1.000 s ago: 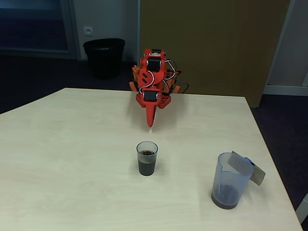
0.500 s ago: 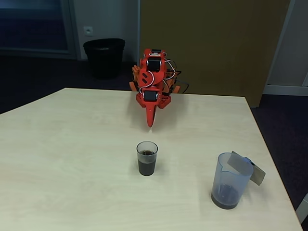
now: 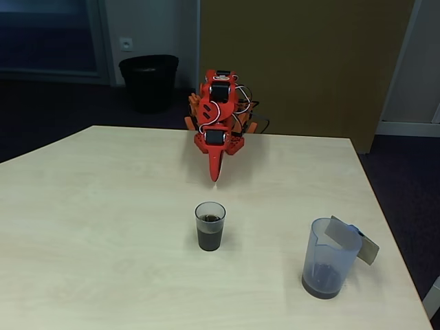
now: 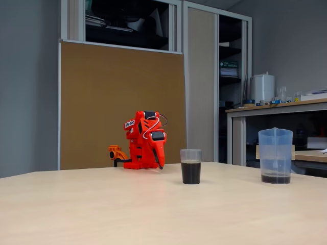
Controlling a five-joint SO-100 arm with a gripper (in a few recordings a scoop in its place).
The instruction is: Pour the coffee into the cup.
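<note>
A small clear cup stands upright near the table's middle, about half full of dark coffee. A bluish translucent pitcher stands at the right, a shallow dark layer at its bottom. The red arm sits folded at the table's far edge. Its gripper points down at the table, shut and empty, well behind the cup.
The pale wooden table has wide bare room on the left and front. A black bin stands on the floor behind. A brown board backs the arm.
</note>
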